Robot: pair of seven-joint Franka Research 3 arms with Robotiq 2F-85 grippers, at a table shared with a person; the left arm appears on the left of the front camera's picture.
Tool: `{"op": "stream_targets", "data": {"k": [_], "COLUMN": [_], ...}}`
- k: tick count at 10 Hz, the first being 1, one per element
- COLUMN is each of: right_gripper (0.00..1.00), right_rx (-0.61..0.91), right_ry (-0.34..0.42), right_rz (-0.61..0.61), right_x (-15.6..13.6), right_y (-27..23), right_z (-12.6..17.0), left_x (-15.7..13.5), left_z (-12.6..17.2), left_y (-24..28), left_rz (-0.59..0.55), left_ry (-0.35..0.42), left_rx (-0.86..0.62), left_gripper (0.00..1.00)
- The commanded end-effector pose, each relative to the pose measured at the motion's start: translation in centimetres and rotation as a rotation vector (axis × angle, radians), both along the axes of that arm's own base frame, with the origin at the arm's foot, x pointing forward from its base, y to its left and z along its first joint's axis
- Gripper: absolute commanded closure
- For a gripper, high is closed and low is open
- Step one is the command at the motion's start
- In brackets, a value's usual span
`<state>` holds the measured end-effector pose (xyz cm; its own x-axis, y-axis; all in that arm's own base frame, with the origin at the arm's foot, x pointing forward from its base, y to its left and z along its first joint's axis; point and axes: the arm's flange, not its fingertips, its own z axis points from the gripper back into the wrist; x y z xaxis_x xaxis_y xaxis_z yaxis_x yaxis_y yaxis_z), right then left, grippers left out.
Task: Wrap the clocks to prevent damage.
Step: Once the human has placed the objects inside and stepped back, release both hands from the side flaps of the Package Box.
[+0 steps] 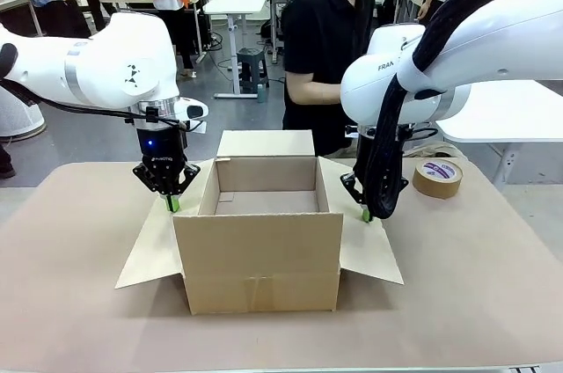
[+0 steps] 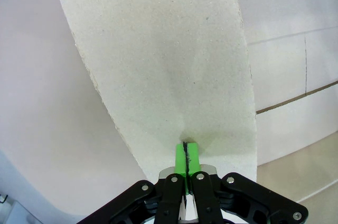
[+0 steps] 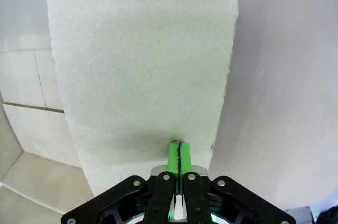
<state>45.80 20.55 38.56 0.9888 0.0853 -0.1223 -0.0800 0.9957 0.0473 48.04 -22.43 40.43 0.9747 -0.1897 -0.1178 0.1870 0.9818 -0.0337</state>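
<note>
Cardboard box, plain brown, sits open-topped mid-table. Bare inner walls are visible. All flaps are open: left flap and right flap slope down to the tabletop, and the far flap stands roughly upright.

Left gripper is on the left flap close to the box wall. In the left wrist view its green pads are pressed together, tips against the flap face. Right gripper mirrors this on the right flap. In the right wrist view its pads are likewise closed, tips on cardboard.

Tape roll lies just beyond the right arm. The person in black stands close behind the far flap.
</note>
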Motion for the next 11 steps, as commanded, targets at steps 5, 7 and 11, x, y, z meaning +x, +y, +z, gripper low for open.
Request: {"op": "stream_targets", "data": {"k": [5, 7, 11], "right_gripper": [0.99, 0.99, 0.99], "right_rx": [-0.014, -0.014, -0.014], "right_ry": [-0.003, -0.003, -0.003], "right_rz": [-0.009, -0.009, -0.009], "right_x": [-0.12, -0.12, -0.12], "right_y": [0.1, 0.1, 0.1], "right_z": [-0.07, -0.07, -0.07], "left_x": [-0.09, -0.09, -0.09], "left_z": [-0.07, -0.07, -0.07], "left_y": [-0.02, -0.02, -0.02], "left_rz": [-0.001, -0.001, -0.001], "left_ry": [0.003, 0.003, 0.003], "left_rx": [0.003, 0.003, 0.003], "left_gripper": [1.0, 1.0, 1.0]}}
